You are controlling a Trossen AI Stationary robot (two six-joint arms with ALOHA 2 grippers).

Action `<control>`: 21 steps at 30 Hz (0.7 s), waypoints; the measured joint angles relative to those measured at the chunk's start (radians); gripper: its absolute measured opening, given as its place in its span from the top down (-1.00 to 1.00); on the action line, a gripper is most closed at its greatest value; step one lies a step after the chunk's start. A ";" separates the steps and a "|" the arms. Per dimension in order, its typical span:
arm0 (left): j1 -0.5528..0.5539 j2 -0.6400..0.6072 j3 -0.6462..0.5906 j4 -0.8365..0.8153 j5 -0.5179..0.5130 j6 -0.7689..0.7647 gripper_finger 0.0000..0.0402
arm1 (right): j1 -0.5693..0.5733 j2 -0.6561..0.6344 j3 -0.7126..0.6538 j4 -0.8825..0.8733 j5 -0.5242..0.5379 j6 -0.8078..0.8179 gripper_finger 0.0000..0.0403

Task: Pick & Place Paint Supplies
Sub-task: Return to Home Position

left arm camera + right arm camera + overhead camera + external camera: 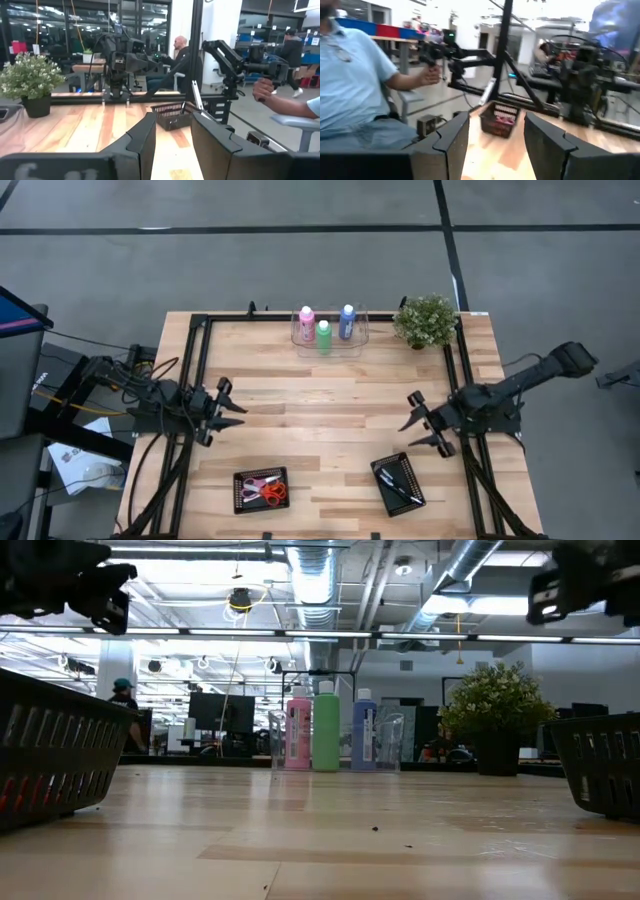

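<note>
Three white-capped paint bottles, pink (305, 319), green (324, 334) and blue (347, 321), stand upright on their bases in a clear tray (330, 345) at the table's far edge. In the low view they show as pink (298, 735), green (326, 730) and blue (364, 735). Thin dark brushes (401, 480) lie in a black basket (384, 493) near the table's near edge. My left gripper (236, 409) (172, 135) hovers open over the table's left side. My right gripper (414, 425) (495, 137) hovers open over the right side, just beyond the brush basket.
A small potted plant (427, 320) (495, 710) stands at the far right corner beside the tray. A second black basket (245, 500) holding orange and pink scissors (265, 489) sits near the near edge. Bare wood lies between the arms. People show in the room beyond the table.
</note>
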 joint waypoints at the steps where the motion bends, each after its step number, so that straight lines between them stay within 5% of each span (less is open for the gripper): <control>1: 0.003 0.000 0.000 -0.006 0.000 -0.002 0.42 | -0.019 -0.001 0.000 -0.008 -0.001 0.009 0.14; 9: 0.042 0.000 0.000 -0.046 0.012 -0.020 0.42 | -0.155 -0.103 0.000 -0.218 -0.112 0.059 0.14; 18: 0.084 0.000 0.000 -0.054 0.055 -0.031 0.41 | -0.168 -0.519 -0.001 -0.645 -0.134 0.039 0.14; 21: 0.091 0.000 0.000 -0.055 0.058 -0.032 0.41 | -0.143 -0.614 0.007 -0.665 -0.131 0.018 0.14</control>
